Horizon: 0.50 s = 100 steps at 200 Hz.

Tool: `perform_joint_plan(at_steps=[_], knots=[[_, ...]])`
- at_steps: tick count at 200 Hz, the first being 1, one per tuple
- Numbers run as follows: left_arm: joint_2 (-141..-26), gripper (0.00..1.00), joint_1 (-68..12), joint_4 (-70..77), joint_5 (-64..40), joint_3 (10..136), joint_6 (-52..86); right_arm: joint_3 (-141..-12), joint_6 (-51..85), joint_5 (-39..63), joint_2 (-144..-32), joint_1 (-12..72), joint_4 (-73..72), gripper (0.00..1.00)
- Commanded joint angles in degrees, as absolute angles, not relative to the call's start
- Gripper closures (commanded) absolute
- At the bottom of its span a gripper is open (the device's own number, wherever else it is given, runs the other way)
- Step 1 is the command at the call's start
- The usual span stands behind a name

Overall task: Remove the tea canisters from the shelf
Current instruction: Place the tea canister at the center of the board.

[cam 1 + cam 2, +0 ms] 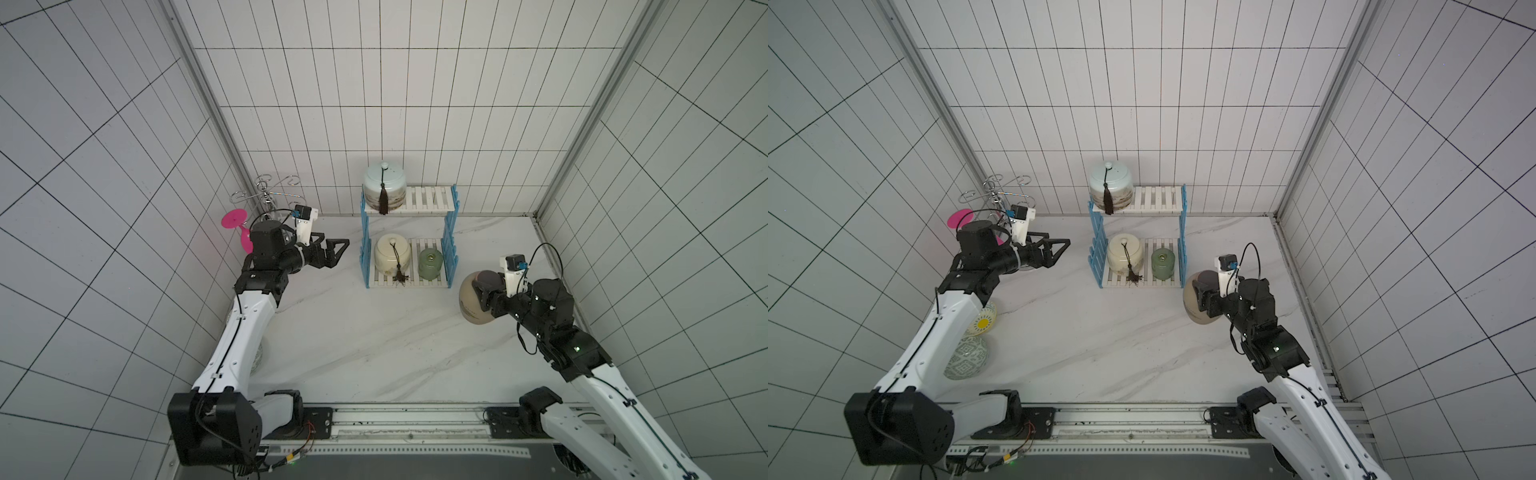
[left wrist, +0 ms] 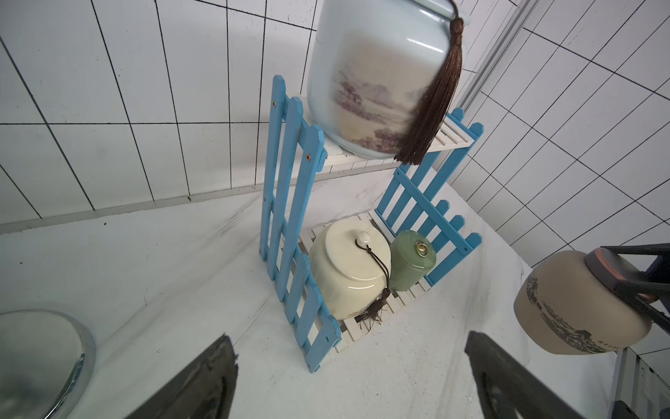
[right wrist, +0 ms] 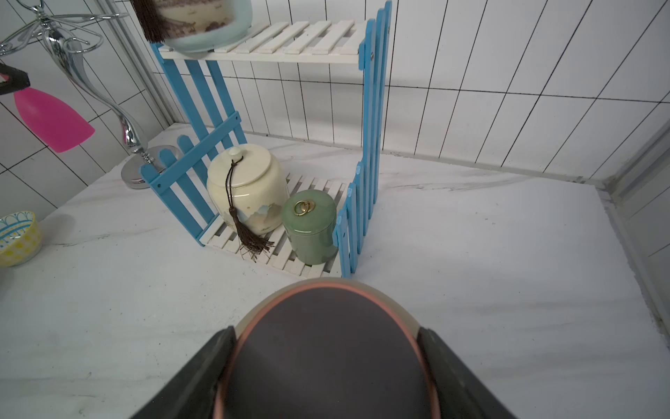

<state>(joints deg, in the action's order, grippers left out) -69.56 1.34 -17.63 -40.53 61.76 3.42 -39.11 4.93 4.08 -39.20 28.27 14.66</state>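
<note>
Clamped by its dark flat lid, the tan canister [image 1: 469, 309] hangs in the right gripper [image 3: 326, 335], whose jaws stand fairly wide around the lid's rim. It is clear of the shelf [image 1: 451, 249], just beside the front right corner and over the table [image 1: 353, 340]. Its base is clear of the marble.

Across the table the left gripper [image 1: 334, 251] hovers empty, jaws spread wide, pointing toward the shelf's left picket side.

Between the two arms, the lower board carries the cream canister [image 1: 392, 253] with the small green canister [image 1: 430, 264] just beside it. The cream one's tassel trails over the front slats. Higher and farther back, the pale-blue canister [image 1: 384, 183] sits at the left end of the upper board, its tassel hanging past the front edge.

One of four is out; three wait on the shelf.

Trouble could come three ways. A hold on the lid alone may let the tan body slip free and drop. A jaw reaching in may catch a tassel and drag its canister over. A knock against the light shelf may shake the pale-blue canister off its high perch.
</note>
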Motion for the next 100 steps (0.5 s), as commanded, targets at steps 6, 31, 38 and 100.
perform_joint_plan(at_steps=[6,31,38,100], knots=[[-70.1,0.01,1.8,-16.3,-41.1,61.4,2.5,-36.3,4.7,4.8,-35.9,29.3,4.2,0.64],[-70.2,0.01,2.0,-16.3,-41.2,61.3,2.6,-32.2,5.1,3.7,-34.1,30.3,2.2,0.64],[-70.3,0.01,2.0,-16.3,-41.3,61.2,2.5,-31.1,5.3,3.4,-33.5,30.6,1.4,0.64],[-70.8,0.01,2.2,-16.3,-41.3,61.3,2.6,-22.8,4.9,-0.5,-31.1,34.2,-6.8,0.65]])
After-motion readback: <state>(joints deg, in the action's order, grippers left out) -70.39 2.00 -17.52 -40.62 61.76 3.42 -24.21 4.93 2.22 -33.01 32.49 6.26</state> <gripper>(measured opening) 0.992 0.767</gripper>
